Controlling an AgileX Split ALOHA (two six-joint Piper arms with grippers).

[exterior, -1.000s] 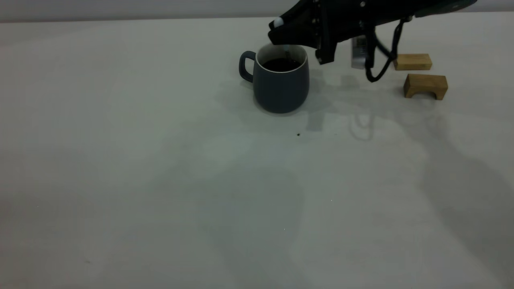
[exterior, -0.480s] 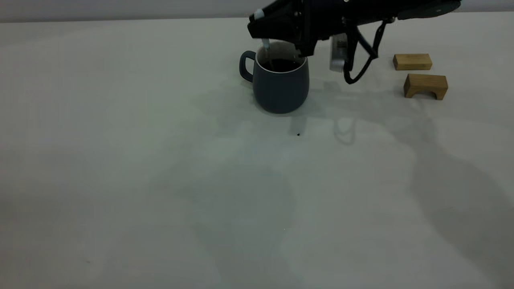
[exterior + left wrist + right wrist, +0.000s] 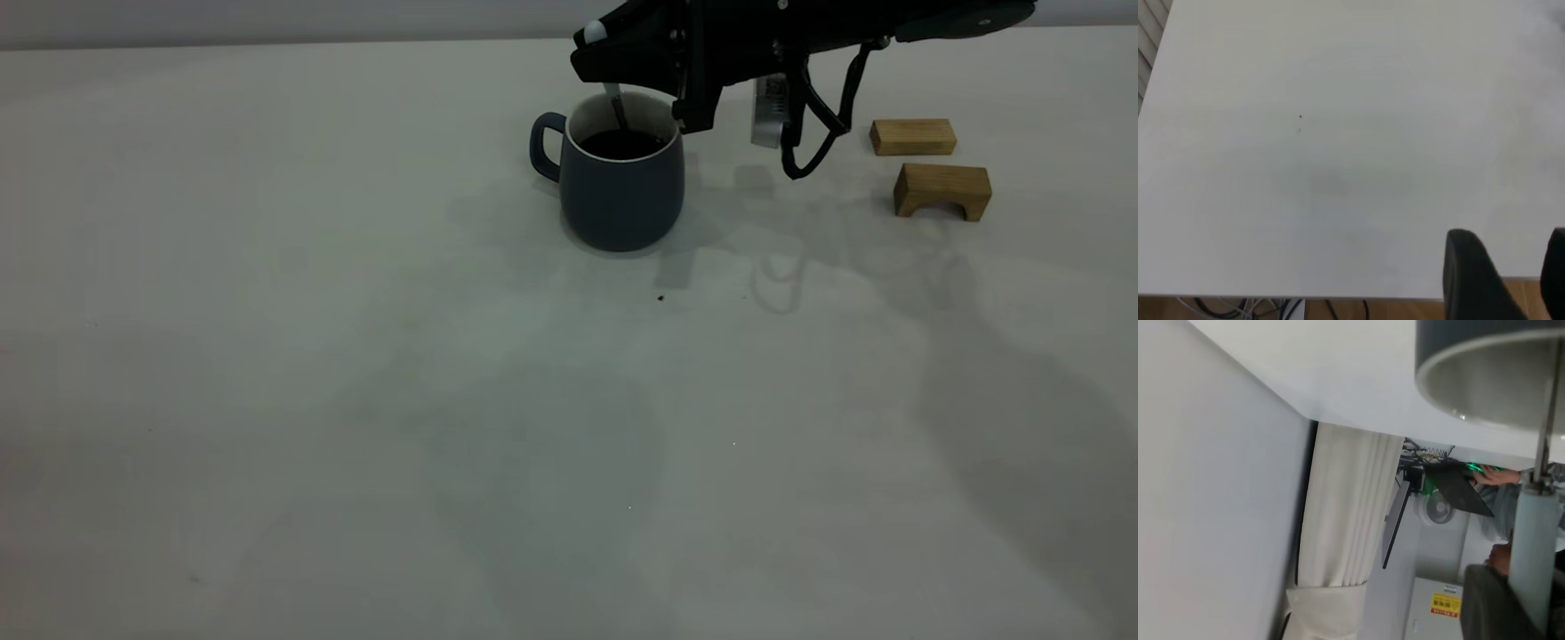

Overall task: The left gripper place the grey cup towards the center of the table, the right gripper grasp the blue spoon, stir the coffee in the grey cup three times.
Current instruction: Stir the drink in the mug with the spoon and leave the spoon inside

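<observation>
The grey cup [image 3: 622, 196] stands upright at the table's [image 3: 356, 356] far centre, handle to the left, with dark coffee [image 3: 624, 143] inside. My right gripper [image 3: 609, 62] hovers just above its rim, shut on the blue spoon [image 3: 616, 107], whose metal neck dips into the coffee. In the right wrist view the pale blue handle [image 3: 1535, 553] runs between the fingers [image 3: 1491, 607] toward the cup's white inside [image 3: 1485, 387]. In the left wrist view, my left gripper [image 3: 1511, 270] is open over the bare table edge, holding nothing.
Two tan wooden blocks [image 3: 913, 136] [image 3: 942, 189] lie to the right of the cup, under the right arm. A small dark speck [image 3: 661, 298] sits in front of the cup. In the right wrist view a person's hand [image 3: 1498, 477] shows beyond the table.
The right gripper swung the spoon left across the cup, then partway back right. The spoon's neck shifted inside the cup; the cup stayed put.
</observation>
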